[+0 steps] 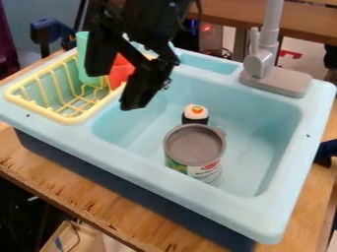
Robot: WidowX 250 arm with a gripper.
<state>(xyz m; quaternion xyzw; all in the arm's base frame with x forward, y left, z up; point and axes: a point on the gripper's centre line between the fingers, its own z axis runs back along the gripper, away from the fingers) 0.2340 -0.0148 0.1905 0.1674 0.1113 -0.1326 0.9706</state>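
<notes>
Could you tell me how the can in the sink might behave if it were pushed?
The can looks stiff-walled, so it should barely give. Standing upright and fairly squat, it would probably slide before tipping, though its round side suggests that it could roll if knocked over.

Black tool [141, 101] hanging over the blue sink's [280, 142] left side, by the yellow rack [69, 118]; in the basin, a grey-lidded can [194, 152] sits before a sushi piece [195, 114].
</notes>
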